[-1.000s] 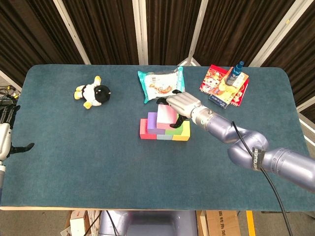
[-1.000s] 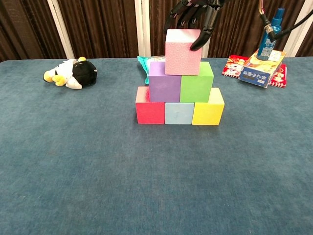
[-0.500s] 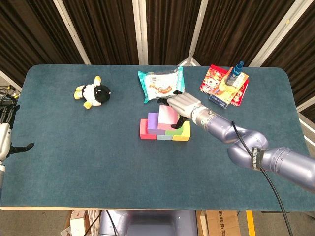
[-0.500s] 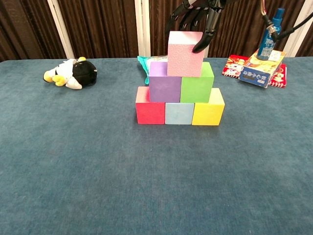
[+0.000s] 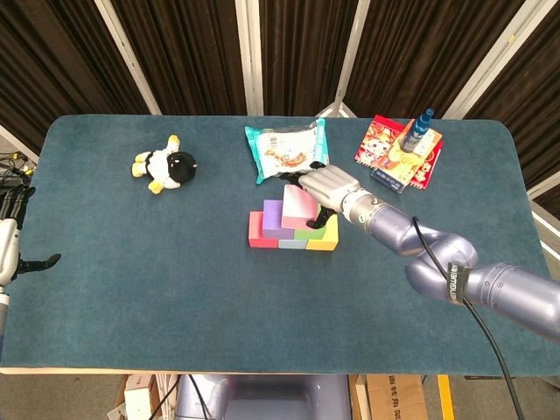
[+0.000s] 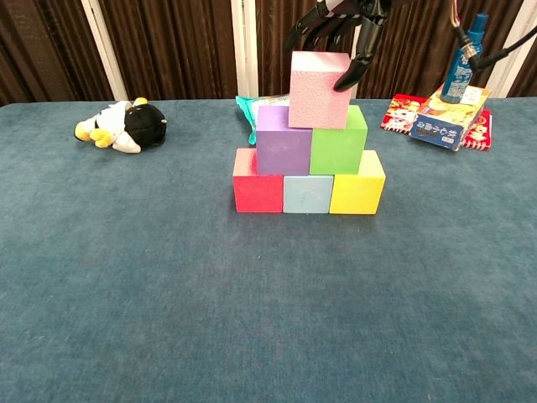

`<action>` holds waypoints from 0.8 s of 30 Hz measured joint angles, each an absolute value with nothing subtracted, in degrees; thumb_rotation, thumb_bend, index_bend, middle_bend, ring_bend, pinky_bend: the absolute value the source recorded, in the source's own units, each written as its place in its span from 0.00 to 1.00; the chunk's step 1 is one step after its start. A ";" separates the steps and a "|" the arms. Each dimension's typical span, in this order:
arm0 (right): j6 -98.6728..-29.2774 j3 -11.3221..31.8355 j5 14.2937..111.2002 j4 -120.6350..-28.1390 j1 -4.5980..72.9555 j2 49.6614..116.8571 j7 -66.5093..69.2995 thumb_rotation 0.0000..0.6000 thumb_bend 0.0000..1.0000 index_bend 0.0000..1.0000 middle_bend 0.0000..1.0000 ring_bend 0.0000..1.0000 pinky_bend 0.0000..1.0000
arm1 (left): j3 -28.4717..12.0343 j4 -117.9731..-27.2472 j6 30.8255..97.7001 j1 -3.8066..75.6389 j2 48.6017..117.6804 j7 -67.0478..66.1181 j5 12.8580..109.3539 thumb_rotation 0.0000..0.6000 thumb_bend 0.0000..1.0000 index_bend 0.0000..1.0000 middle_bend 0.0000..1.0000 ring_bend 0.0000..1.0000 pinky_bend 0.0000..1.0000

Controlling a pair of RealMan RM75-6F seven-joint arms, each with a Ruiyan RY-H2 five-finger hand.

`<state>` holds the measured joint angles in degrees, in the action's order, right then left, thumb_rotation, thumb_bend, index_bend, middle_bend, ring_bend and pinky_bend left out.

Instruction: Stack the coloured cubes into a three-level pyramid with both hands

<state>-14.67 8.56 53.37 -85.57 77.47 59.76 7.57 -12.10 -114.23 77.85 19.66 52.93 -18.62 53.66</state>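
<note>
Your right hand (image 6: 340,25) grips the pink cube (image 6: 319,78), fingers (image 6: 362,60) curled over it, atop the purple cube (image 6: 283,139) and green cube (image 6: 338,140); you're capping the pyramid; next, loosen gently; left hand (image 5: 10,229) idles, apparently empty.

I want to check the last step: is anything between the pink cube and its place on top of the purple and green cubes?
Nothing visible. The pink cube already sits on the purple cube and green cube, with the right hand over it.

Silver-grey robot arms with black-fingered hands
The right arm (image 5: 455,271) has rounded metallic segments, a black band with white lettering and a black cable; the right hand (image 5: 325,184) has a silver back.
</note>
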 measured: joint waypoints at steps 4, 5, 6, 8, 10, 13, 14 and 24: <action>-15.13 7.86 52.91 -85.73 77.81 59.65 7.10 1.00 0.31 0.00 0.12 0.24 0.05 | -12.14 -114.23 77.88 19.61 52.89 -18.46 53.73 1.00 0.09 0.00 0.00 0.00 0.00; -15.19 7.73 52.77 -85.80 77.88 59.60 7.04 1.00 0.31 0.00 0.11 0.24 0.05 | -12.15 -114.23 77.88 19.61 52.88 -18.44 53.75 1.00 0.09 0.00 0.00 0.00 0.00; -15.20 7.57 52.61 -85.87 77.96 59.55 6.98 1.00 0.31 0.00 0.11 0.23 0.05 | -12.16 -114.24 77.86 19.61 52.87 -18.42 53.75 1.00 0.09 0.00 0.00 0.00 0.00; -15.17 7.19 52.26 -86.13 78.23 59.31 6.78 1.00 0.31 0.00 0.09 0.22 0.05 | -12.16 -114.27 77.82 19.60 52.83 -18.38 53.74 1.00 0.09 0.00 0.00 0.00 0.00; -15.15 6.87 51.99 -86.60 78.46 58.98 6.59 1.00 0.31 0.00 0.08 0.22 0.05 | -12.16 -114.28 77.76 19.60 52.81 -18.33 53.75 1.00 0.09 0.00 0.00 0.00 0.00; -15.38 6.20 51.53 -87.39 78.79 58.57 6.16 1.00 0.31 0.00 0.06 0.21 0.05 | -12.16 -114.35 77.73 19.60 52.77 -18.32 53.81 1.00 0.09 0.00 0.00 0.00 0.00; -15.49 5.97 51.35 -87.60 78.87 58.50 6.04 1.00 0.31 0.00 0.05 0.21 0.05 | -12.16 -114.40 77.74 19.59 52.76 -18.29 53.85 1.00 0.09 0.00 0.00 0.00 0.00; -17.99 3.83 48.93 -91.06 79.81 57.30 4.33 1.00 0.31 0.00 0.00 0.16 0.05 | -12.22 -114.79 77.65 19.44 52.41 -17.66 54.22 1.00 0.09 0.00 0.00 0.00 0.00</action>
<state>-17.99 3.83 48.93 -91.06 79.81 57.30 4.33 -12.22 -114.79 77.65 19.44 52.41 -17.66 54.22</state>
